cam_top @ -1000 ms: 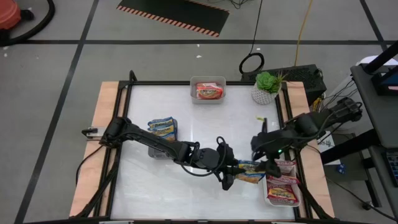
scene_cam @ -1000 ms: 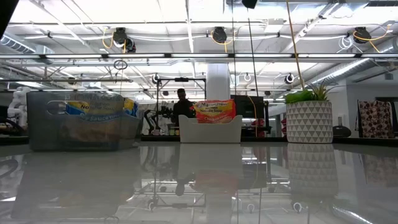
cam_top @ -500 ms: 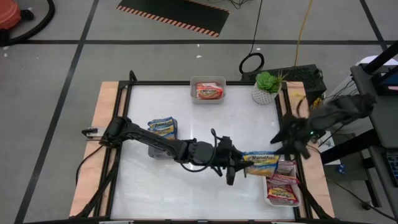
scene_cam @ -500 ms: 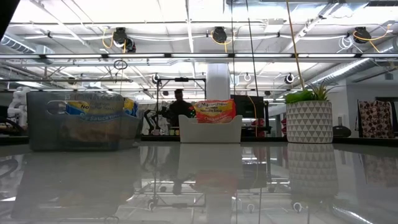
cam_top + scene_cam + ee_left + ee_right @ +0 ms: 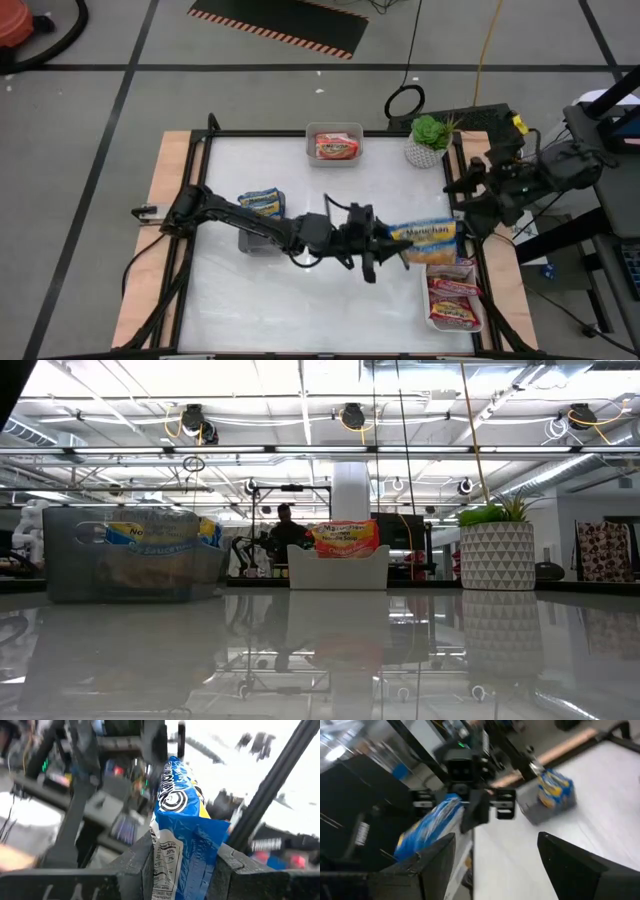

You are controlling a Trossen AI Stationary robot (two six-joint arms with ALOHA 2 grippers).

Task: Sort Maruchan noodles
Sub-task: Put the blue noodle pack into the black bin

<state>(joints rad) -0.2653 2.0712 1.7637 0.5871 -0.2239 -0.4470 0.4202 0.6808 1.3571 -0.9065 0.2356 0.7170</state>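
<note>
The left gripper's fingers [image 5: 145, 865] are clamped on one end of a blue packet [image 5: 182, 825], pinching the crimped edge so the rest of the pack sticks out free beyond them. From above, the left gripper [image 5: 385, 240] carries that blue packet [image 5: 425, 240] clear of the table, just above the white tray [image 5: 432, 318] at the right edge. That tray holds maroon packets [image 5: 453, 300], so I'd guess blue doesn't belong there and is on its way elsewhere.

The likely home is the grey bin [image 5: 248, 242], well left of the white tray, where blue packets [image 5: 262, 204] already lie. A third tray [image 5: 334, 132], far back from the white one, holds an orange-red packet [image 5: 335, 147]; each colour seems to have its own bin.

The right gripper [image 5: 470, 200] sits beyond the white tray near the plant pot [image 5: 425, 152], fingers [image 5: 437, 860] spread wide and holding nothing, probably keeping out of the left arm's path.
</note>
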